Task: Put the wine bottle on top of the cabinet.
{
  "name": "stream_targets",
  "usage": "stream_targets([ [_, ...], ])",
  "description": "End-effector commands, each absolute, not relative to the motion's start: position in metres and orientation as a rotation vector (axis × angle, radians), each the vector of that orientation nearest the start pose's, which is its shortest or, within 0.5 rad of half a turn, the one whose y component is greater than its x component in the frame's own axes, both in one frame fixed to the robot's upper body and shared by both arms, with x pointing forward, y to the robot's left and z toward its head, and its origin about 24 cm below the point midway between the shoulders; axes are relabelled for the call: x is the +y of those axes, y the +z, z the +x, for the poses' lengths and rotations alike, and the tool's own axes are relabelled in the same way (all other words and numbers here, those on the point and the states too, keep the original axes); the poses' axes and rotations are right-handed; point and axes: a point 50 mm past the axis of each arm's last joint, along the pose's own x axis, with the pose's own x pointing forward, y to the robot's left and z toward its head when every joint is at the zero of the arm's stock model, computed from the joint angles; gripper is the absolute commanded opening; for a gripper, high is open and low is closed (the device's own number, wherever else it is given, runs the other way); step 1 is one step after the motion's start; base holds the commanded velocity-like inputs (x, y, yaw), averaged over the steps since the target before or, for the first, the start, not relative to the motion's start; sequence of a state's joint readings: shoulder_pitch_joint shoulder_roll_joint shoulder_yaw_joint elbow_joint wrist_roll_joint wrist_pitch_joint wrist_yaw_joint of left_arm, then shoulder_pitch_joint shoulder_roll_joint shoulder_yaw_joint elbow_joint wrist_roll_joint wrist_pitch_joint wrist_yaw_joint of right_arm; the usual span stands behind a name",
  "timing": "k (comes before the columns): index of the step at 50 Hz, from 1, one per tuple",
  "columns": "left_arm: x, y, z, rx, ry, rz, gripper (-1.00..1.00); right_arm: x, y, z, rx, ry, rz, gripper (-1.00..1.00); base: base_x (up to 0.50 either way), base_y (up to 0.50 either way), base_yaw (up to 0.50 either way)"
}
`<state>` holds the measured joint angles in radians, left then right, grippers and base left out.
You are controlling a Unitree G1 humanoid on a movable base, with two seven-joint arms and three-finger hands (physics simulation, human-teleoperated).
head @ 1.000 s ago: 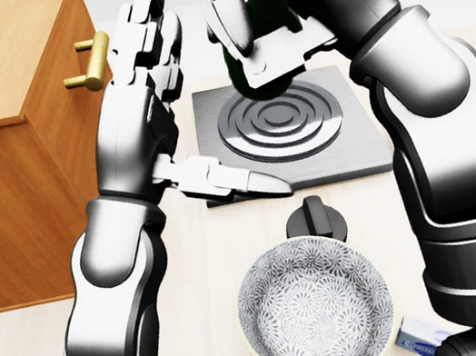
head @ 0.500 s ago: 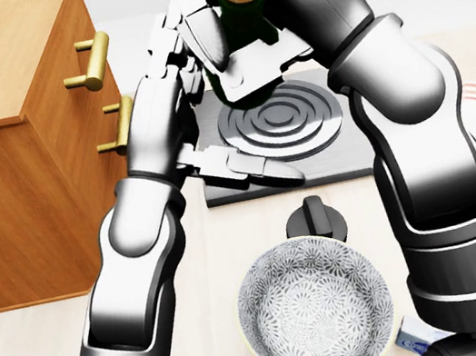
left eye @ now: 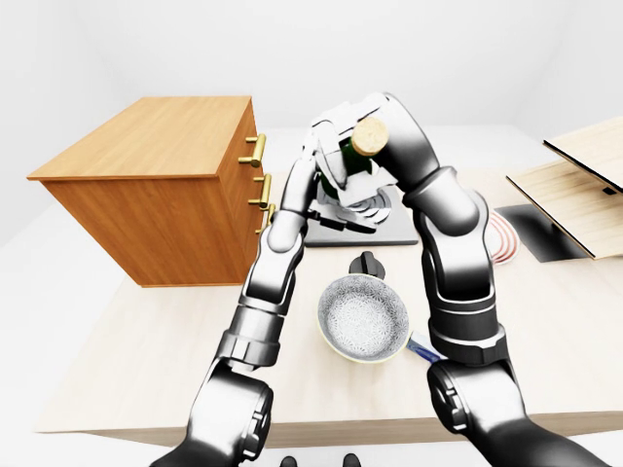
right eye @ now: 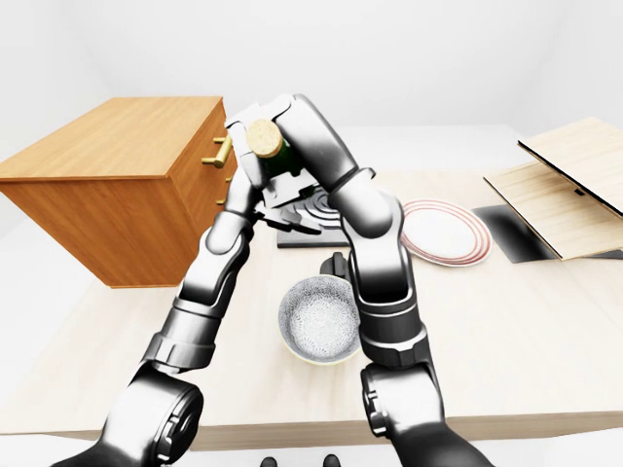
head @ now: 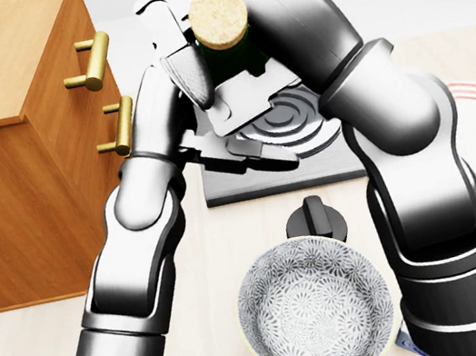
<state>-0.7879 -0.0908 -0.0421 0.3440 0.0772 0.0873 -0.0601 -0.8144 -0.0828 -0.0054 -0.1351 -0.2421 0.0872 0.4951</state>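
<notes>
Right hand point(head: 218, 62) clamped round the wine bottle point(head: 224, 47), fingers wrapped on the dark green neck just under the cork point(head: 219, 15). Bottle is lifted clear of the bench point(left eye: 146, 350), cork end tipped up toward the head camera.

Left hand point(head: 215, 150) sits just below and to the left of the right hand, close against the bottle's lower part. Its fingers point(head: 256, 149) lie stretched out, not curled; most of the hand is hidden behind the right one, so contact with the bottle cannot be told.

Directly under both hands: grey hotplate point(head: 307, 152) with concentric rings. Below that in the head view, a black knob point(head: 314, 217), then a patterned bowl point(head: 315, 312), both near the right forearm.

Left of the hands: wooden cabinet point(left eye: 146, 165), brass drawer handles point(head: 93, 61) facing them. Its top lies about level in the left-eye view with the cork. Bottle is beside the cabinet, not over it.

Right of the right arm: red-rimmed plate point(right eye: 443, 229), well apart from the hands. Further right, a light wooden board point(right eye: 569, 185).
</notes>
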Motion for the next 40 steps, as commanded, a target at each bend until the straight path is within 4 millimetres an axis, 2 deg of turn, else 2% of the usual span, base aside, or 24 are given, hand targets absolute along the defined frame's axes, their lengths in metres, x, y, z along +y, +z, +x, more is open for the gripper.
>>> stream_targets([
  [1,0.042,0.201,0.364,-0.346,-0.352,0.065,1.00,-0.069,0.293,0.294,-0.855,0.543,-0.315,-1.00,0.00,0.00,0.00],
  [10,0.040,0.210,0.366,-0.366,-0.344,0.061,1.00,-0.068,0.286,0.299,-0.820,0.549,-0.313,-1.00,0.00,0.00,0.00],
  [18,0.040,0.236,0.358,-0.467,-0.344,0.024,1.00,-0.067,0.279,0.303,-0.788,0.548,-0.306,-1.00,0.00,0.00,0.00],
  [23,0.037,0.228,0.358,-0.441,-0.365,0.009,1.00,-0.068,0.278,0.303,-0.783,0.544,-0.305,-1.00,0.00,0.00,0.00],
  [24,0.038,0.225,0.354,-0.436,-0.394,-0.045,-1.00,-0.069,0.277,0.304,-0.777,0.543,-0.305,-1.00,0.00,0.00,0.00],
  [28,0.035,0.221,0.347,-0.445,-0.424,-0.044,-1.00,-0.070,0.276,0.303,-0.776,0.539,-0.305,-1.00,0.00,0.00,0.00],
  [40,0.034,0.217,0.348,-0.433,-0.432,-0.029,-1.00,-0.069,0.276,0.303,-0.779,0.539,-0.302,-1.00,0.00,0.00,0.00],
])
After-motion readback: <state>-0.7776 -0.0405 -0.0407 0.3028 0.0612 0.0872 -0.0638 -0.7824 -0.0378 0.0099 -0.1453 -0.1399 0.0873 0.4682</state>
